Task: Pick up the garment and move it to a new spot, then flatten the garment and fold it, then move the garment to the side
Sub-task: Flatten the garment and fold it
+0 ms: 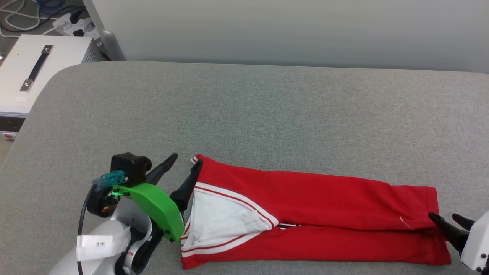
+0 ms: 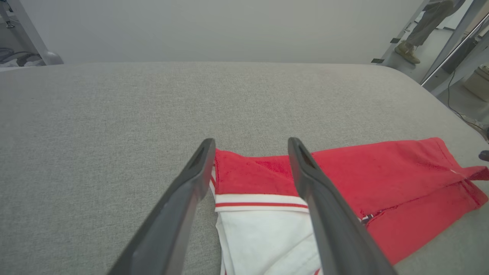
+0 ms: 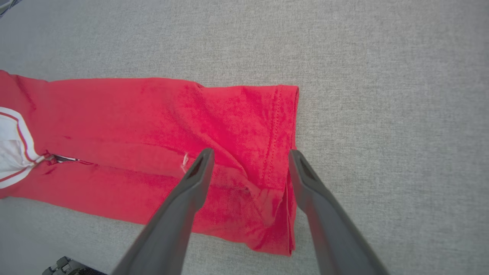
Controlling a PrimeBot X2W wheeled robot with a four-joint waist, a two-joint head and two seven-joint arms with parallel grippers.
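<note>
The red garment lies on the grey table as a long narrow strip, both long sides folded in, a white sleeve with striped trim showing at its left end. My left gripper stands open at that left end, one finger along the strip's edge, nothing between its fingers. In the left wrist view the garment's collar end lies under the open left gripper. My right gripper is open at the hem end. In the right wrist view the right gripper hovers open over the garment's hem.
A white box with a handle and a power strip with cables sit beyond the table's far left corner. A pale wall runs behind the table. A person's leg and shoe stand past the table's right end.
</note>
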